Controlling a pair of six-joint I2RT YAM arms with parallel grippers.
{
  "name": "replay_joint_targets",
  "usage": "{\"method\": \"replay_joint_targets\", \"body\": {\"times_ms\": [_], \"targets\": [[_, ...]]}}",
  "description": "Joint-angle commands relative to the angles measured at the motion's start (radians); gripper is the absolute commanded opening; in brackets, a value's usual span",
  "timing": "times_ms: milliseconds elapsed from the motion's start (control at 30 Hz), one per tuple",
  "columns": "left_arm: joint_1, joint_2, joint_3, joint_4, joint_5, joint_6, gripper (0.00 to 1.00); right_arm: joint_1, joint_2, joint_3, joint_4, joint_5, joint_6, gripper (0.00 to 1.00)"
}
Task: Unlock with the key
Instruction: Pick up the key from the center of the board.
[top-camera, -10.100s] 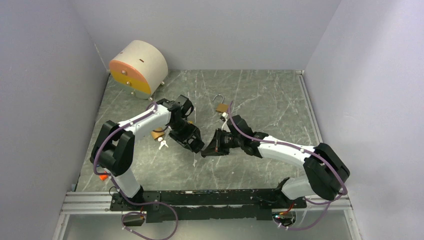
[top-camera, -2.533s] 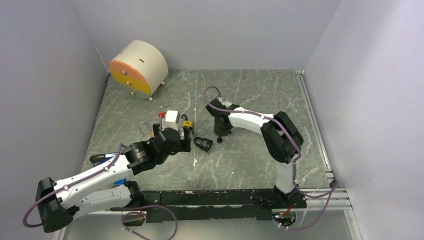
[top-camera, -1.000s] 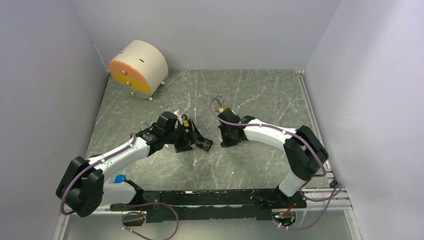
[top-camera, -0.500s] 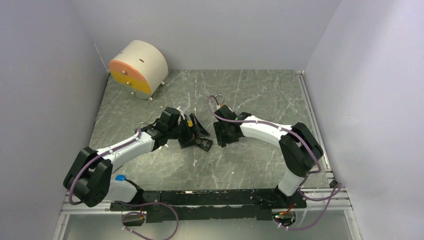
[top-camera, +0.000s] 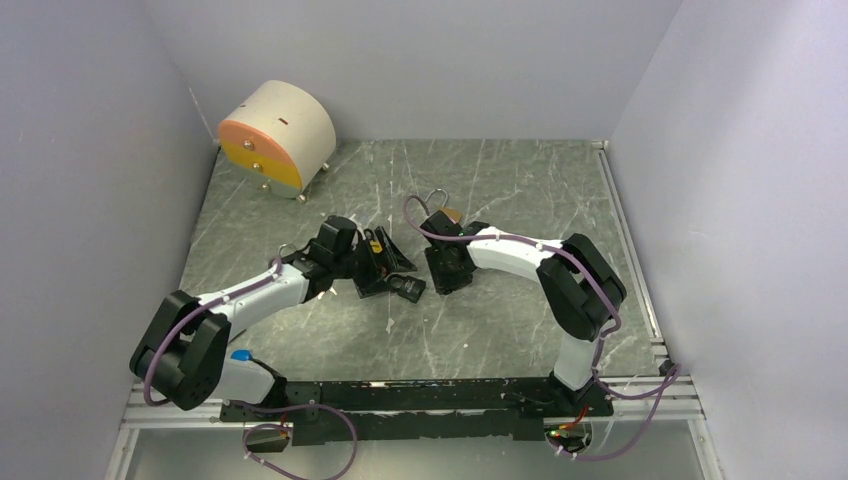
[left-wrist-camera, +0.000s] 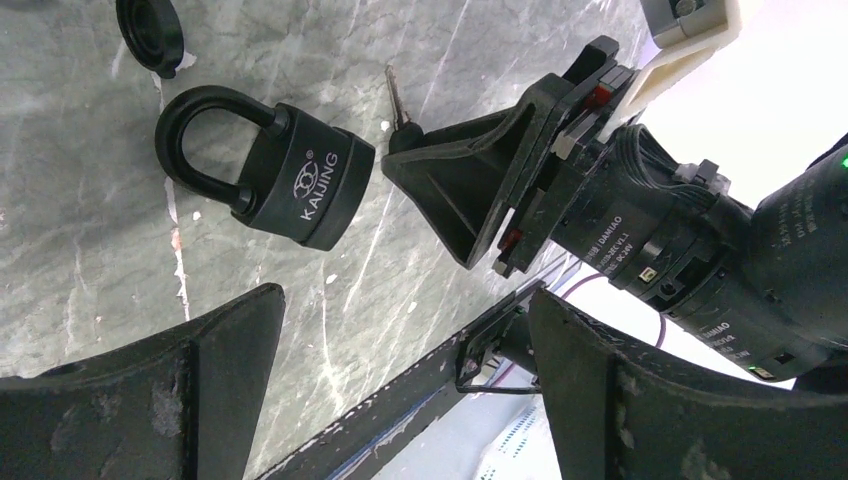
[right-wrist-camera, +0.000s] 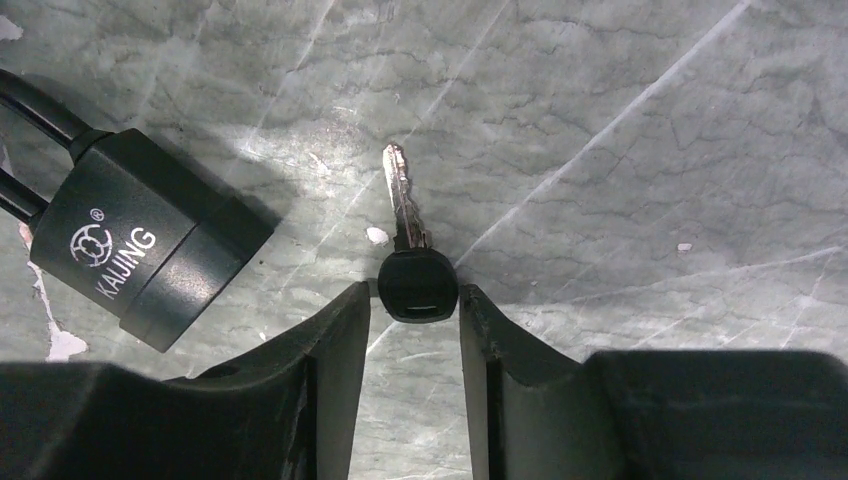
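Note:
A black padlock (top-camera: 408, 288) marked KAIJING lies flat on the marble table, its shackle closed; it also shows in the left wrist view (left-wrist-camera: 290, 180) and the right wrist view (right-wrist-camera: 150, 240). A key with a black head (right-wrist-camera: 418, 285) lies just right of it, blade pointing away from my right wrist. My right gripper (right-wrist-camera: 414, 292) has its fingertips pinched on either side of the key's head, down at the table (top-camera: 442, 275). My left gripper (left-wrist-camera: 410, 340) is open wide and empty, hovering just left of the padlock (top-camera: 385, 265).
A brass padlock (top-camera: 445, 214) lies behind the right arm. A yellow-and-black padlock (top-camera: 376, 244) sits by the left gripper, and a silver shackle (top-camera: 287, 250) behind the left forearm. A round beige drawer unit (top-camera: 277, 133) stands at the back left. Walls close in on both sides.
Over the last second the right gripper has settled onto the key beside the black padlock. The left gripper has stayed open next to the padlock, shifting only slightly.

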Motion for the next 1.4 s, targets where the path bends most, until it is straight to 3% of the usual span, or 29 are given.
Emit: {"method": "replay_joint_targets", "body": {"times_ms": [0,167,367,467,567,700,933,1367], "targets": [[0.010,0.002,-0.013,0.035,0.031,-0.001,0.95,0.004,0.022,0.015,0.024,0.004,-0.024,0.39],[0.017,0.022,-0.012,0.034,0.059,-0.004,0.95,0.002,0.048,0.013,0.040,-0.007,-0.032,0.36],[0.021,0.042,-0.004,0.070,0.083,-0.019,0.95,0.003,0.062,0.005,0.056,0.002,-0.034,0.46],[0.021,0.051,0.001,0.070,0.085,-0.019,0.95,0.002,0.073,0.008,0.060,0.004,-0.044,0.46],[0.022,0.059,0.006,0.067,0.084,-0.020,0.95,0.003,0.086,0.013,0.062,0.004,-0.054,0.40],[0.021,0.063,0.012,0.066,0.084,-0.026,0.95,0.002,0.079,0.011,0.064,0.014,-0.062,0.25],[0.020,0.083,0.037,0.074,0.104,-0.060,0.95,0.002,-0.082,-0.084,0.155,-0.006,-0.056,0.23],[0.021,0.198,0.106,0.142,0.167,-0.078,0.92,0.004,-0.352,-0.238,0.247,-0.207,-0.001,0.23]]}}
